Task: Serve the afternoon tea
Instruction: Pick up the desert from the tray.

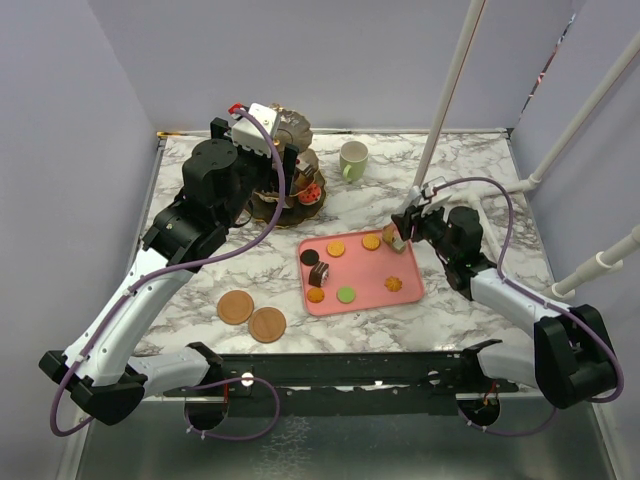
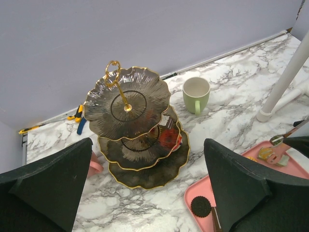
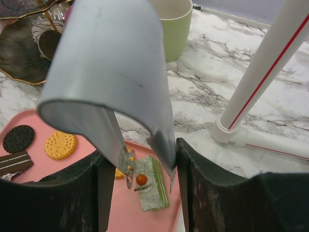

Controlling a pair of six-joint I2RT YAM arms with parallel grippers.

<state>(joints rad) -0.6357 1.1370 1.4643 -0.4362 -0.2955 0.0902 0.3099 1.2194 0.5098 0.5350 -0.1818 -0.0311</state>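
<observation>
The right gripper (image 3: 139,159) is closest in its own wrist view. Its two matte black fingers press on the sides of the tongs (image 3: 106,63), a broad bent band of dull grey metal, and the gripper is clamped on them, partly closed. The narrow tong tips are open around a green cake slice (image 3: 153,193), a rectangular block topped with an orange bead. It sits at the 2 o'clock corner of the flat pink tray (image 1: 365,268).

The tray also holds a ridged black sandwich cookie (image 3: 18,138), a dotted yellow biscuit (image 3: 61,144) and a layered chocolate bar (image 3: 13,162).

The left gripper (image 2: 147,164) hangs above the stand (image 2: 96,111) with its fingers spread wide and nothing between them. The stand has three dark, glossy, ribbed scalloped plates with gold rims, topped by a gold ring (image 2: 113,67). It stands at 10 o'clock from the tray on the white marbled counter (image 1: 480,170). A red pastry (image 2: 169,137) lies on a tier below the top one.

The pale-green mug (image 2: 195,94) stands upright and empty at 12 o'clock from the tray. The pink mug (image 2: 95,166) is mostly hidden beside the stand. Two flat brown round coasters (image 1: 236,306) lie just beside each other at 8 o'clock from the tray.
</observation>
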